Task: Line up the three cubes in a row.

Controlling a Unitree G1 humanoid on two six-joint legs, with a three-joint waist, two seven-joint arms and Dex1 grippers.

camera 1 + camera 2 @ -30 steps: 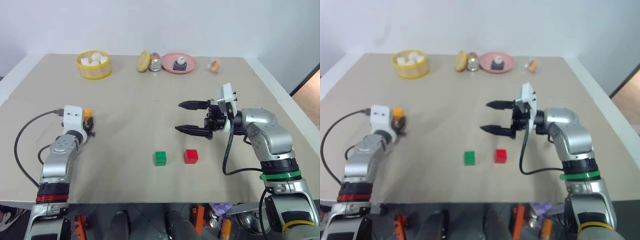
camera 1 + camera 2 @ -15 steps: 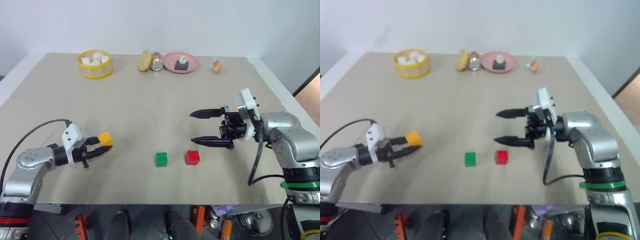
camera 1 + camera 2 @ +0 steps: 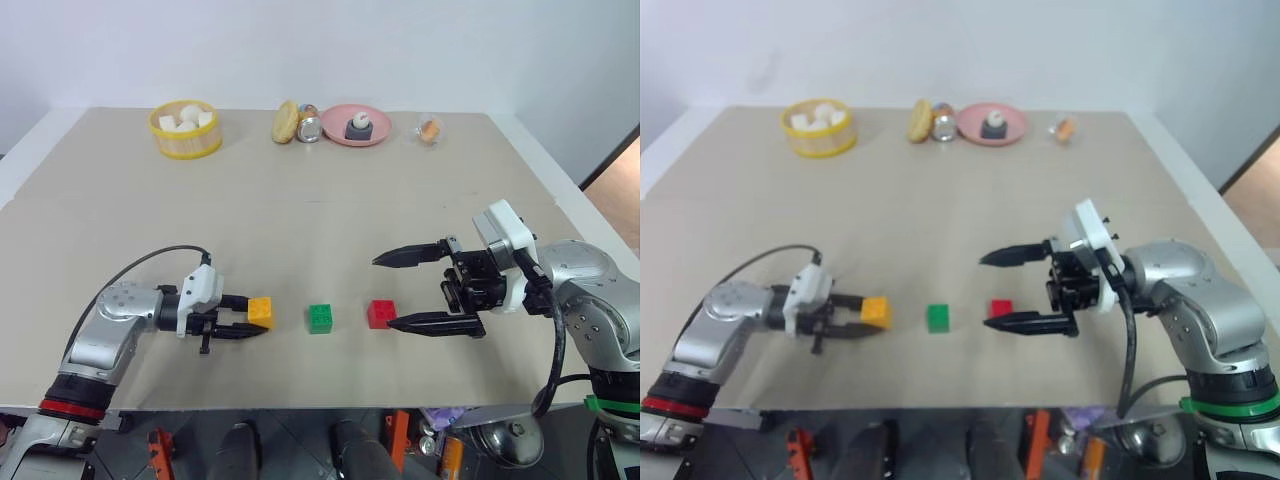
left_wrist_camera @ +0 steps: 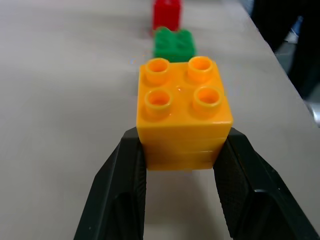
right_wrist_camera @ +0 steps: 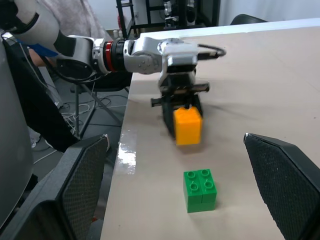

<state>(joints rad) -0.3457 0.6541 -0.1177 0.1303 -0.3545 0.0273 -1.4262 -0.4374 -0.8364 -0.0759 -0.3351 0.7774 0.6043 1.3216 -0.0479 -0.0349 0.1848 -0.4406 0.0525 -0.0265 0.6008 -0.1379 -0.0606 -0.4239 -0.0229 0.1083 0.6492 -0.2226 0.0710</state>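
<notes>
The left gripper (image 3: pixel 243 320) reaches in low from nine o'clock, arm bent and lying close over the beige table (image 3: pixel 300 200), fingers level and clamped on the orange-yellow studded plastic cube (image 3: pixel 260 311). That cube sits between the fingertips (image 4: pixel 131 175), studs up. At its three o'clock, just beside it, stands the green studded plastic cube (image 3: pixel 320 318), then the red studded plastic cube (image 3: pixel 380 313); the three run along one nine-to-three line near the table's six o'clock edge. The right gripper (image 3: pixel 400 290) points in from three o'clock, spread wide and empty, its lower finger just beside the red cube.
</notes>
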